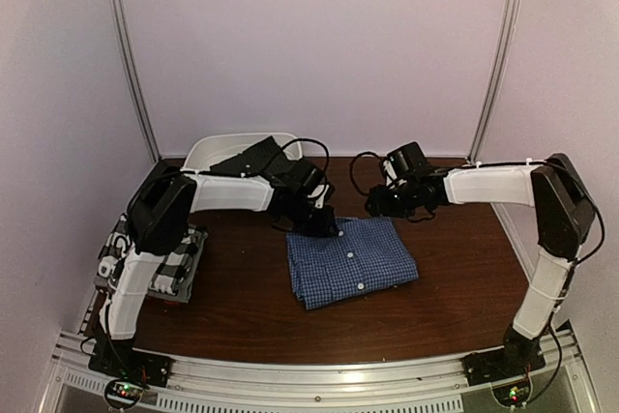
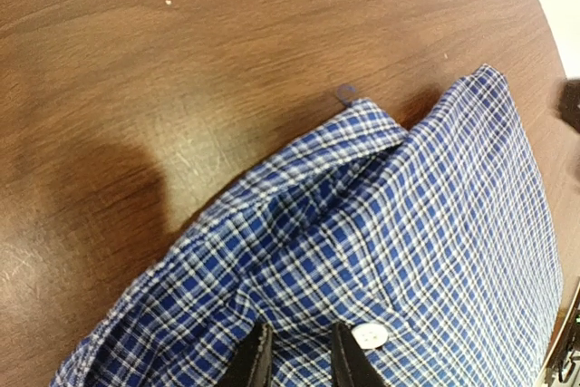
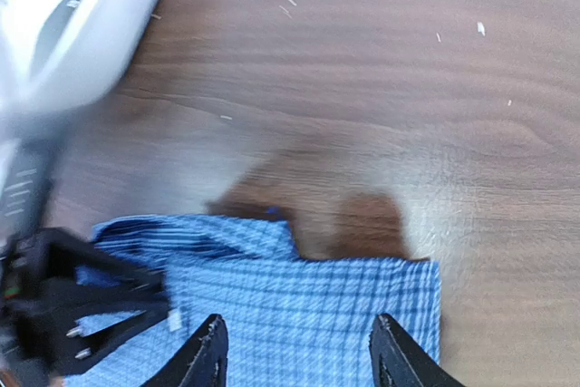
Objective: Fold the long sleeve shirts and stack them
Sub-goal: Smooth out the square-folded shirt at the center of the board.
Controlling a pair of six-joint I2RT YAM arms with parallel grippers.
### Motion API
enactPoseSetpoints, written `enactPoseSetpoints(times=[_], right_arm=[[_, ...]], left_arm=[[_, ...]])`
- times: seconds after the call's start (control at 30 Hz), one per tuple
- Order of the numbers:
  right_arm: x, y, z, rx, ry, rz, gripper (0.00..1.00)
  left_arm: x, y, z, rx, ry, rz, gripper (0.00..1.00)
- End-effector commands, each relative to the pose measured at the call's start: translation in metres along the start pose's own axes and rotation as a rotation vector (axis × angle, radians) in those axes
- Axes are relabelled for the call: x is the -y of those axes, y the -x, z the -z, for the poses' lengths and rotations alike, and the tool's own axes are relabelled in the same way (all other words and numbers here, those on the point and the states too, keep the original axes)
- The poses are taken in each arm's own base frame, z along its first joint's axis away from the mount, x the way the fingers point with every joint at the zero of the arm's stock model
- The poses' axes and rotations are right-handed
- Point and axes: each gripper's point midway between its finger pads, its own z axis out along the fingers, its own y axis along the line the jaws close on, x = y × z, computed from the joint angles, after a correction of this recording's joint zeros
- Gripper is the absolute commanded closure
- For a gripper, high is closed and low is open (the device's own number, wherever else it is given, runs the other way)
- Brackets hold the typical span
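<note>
The blue-and-white check shirt (image 1: 350,260) lies folded flat in the middle of the brown table (image 1: 242,307), buttons up. My left gripper (image 1: 322,226) is down near the middle of its far edge. In the left wrist view its jaws (image 2: 302,360) stand narrowly apart over the cloth (image 2: 408,224), beside a white button (image 2: 369,335), pinching nothing that I can see. My right gripper (image 1: 379,202) hovers just beyond the shirt's far edge, half open above the cloth (image 3: 299,305). A black-and-white plaid shirt (image 1: 184,263) lies folded at the table's left edge, partly hidden by the left arm.
A white oval basin (image 1: 218,149) stands at the back left, behind the left arm. The left arm's black gripper (image 3: 82,314) shows at the lower left of the right wrist view, close to my right fingers. Walls close in the table on three sides.
</note>
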Motion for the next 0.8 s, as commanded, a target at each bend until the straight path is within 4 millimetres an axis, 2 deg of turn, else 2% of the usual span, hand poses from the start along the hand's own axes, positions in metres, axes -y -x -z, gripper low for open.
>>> enactPoseSetpoints(times=[0.0, 0.27, 0.37, 0.77], right_arm=[[-0.026, -0.011, 0.040, 0.053, -0.035, 0.076, 0.45], [-0.063, -0.094, 0.069, 0.049, -0.069, 0.090, 0.44], [-0.065, -0.119, 0.074, 0.053, -0.093, 0.086, 0.42], [-0.070, -0.190, 0.029, -0.099, -0.187, 0.199, 0.36]], left_arm=[[-0.022, -0.003, -0.013, -0.018, 0.037, 0.000, 0.75], [-0.021, -0.003, -0.018, -0.028, 0.023, -0.002, 0.76], [-0.021, -0.003, -0.019, -0.032, 0.021, -0.003, 0.76], [-0.021, -0.003, -0.020, -0.036, 0.020, -0.005, 0.76]])
